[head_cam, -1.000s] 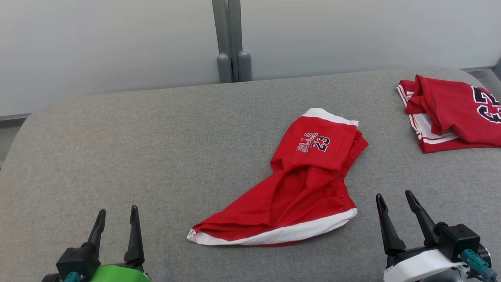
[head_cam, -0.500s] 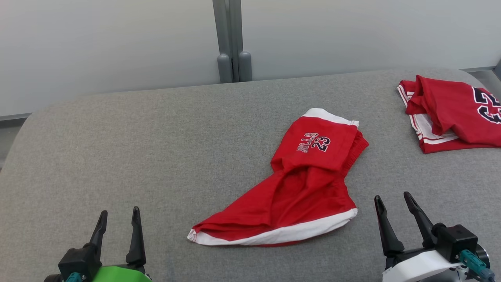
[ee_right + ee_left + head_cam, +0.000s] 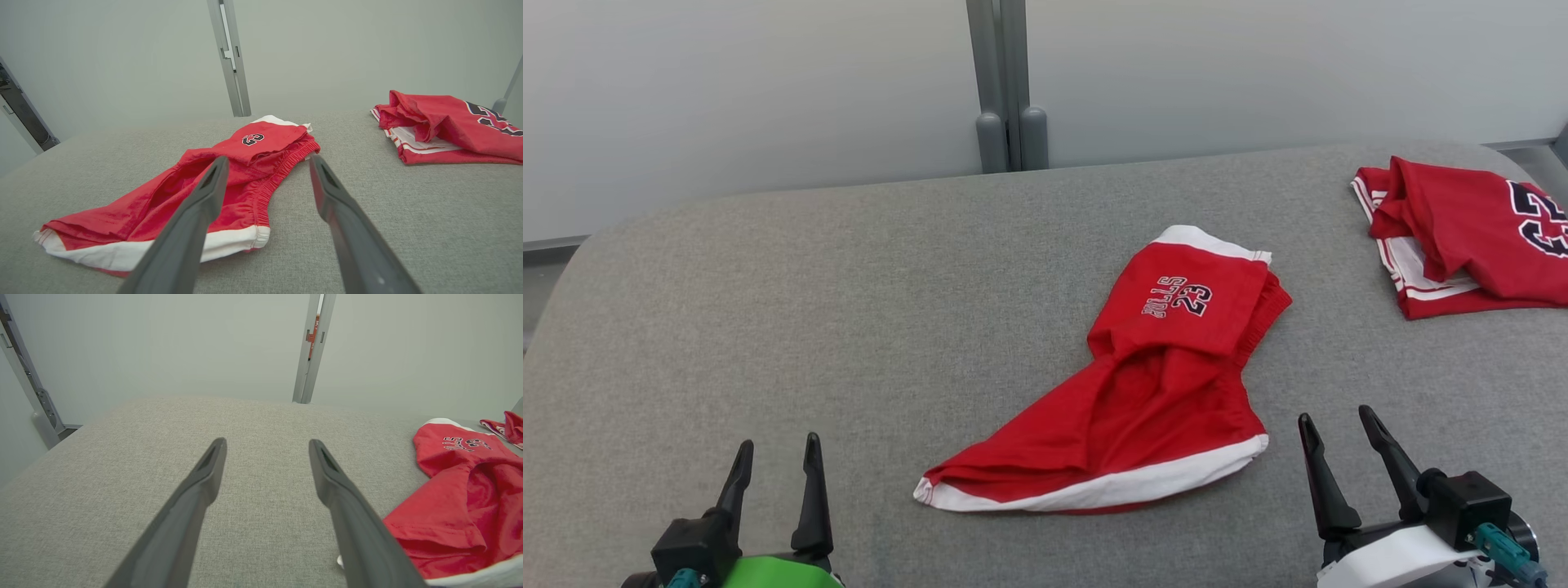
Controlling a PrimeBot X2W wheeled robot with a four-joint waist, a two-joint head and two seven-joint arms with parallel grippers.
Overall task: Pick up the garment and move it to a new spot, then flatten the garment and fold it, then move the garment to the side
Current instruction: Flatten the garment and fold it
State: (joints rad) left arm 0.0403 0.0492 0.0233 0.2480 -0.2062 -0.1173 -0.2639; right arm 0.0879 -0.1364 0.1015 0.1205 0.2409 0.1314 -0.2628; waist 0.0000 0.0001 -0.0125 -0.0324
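Nearest to me, at the lower left of the head view, the left gripper with its two long dark fingers (image 3: 778, 443) hung well above the grey woven fabric surface (image 3: 792, 302), fingers spread apart and nothing between them. At the lower right, the right gripper on its white and black wrist (image 3: 1334, 415) was likewise parted and empty, its tips pointing up the frame and a little to the left.

Between the two, nearer the right one, lay the red jersey shorts with white hem bands (image 3: 1160, 400), rumpled and half turned over on themselves. One white-edged leg stretched toward the lower centre of the frame. The other leg, printed with dark lettering and the number 23, was folded back toward the upper right. The right gripper's tips stood just beside the lower right corner of the hem, apart from it. The left gripper was well apart from the cloth.

Farther off, at the upper right edge, a second red garment with white trim and a large dark number (image 3: 1462, 237) sat loosely folded. Behind the surface rose a grey metal post (image 3: 1005, 82) against a pale wall (image 3: 752, 90).
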